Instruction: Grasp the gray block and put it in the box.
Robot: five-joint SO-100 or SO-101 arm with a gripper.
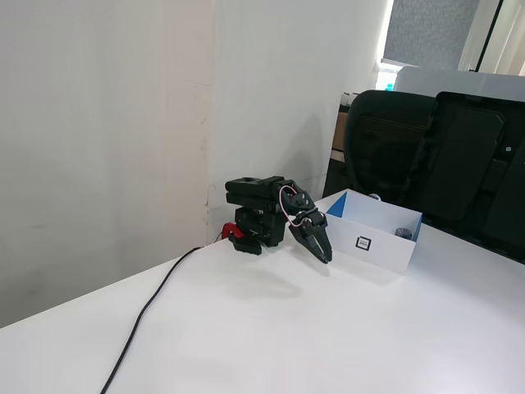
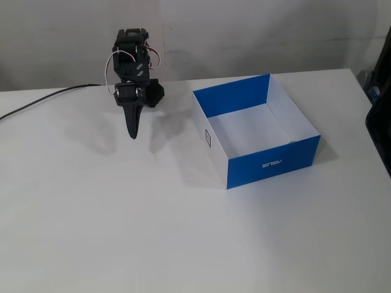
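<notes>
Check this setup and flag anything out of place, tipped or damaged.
Nothing looks spilled, tipped or damaged. The box sits flat on the table, and the gripper hangs shut beside it. One oddity: no block lies on the table; a small gray lump at the box's far rim may be the gray block.

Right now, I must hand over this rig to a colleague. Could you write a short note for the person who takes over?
Gripper: shut, holding nothing, pointing down at the table beside the box; arm folded.
Gray block: in a fixed view a small dark thing shows just over the box rim, apparently inside, in a corner.
Done: the block seems to be in the box.
Left: look inside the box to confirm it.
</notes>
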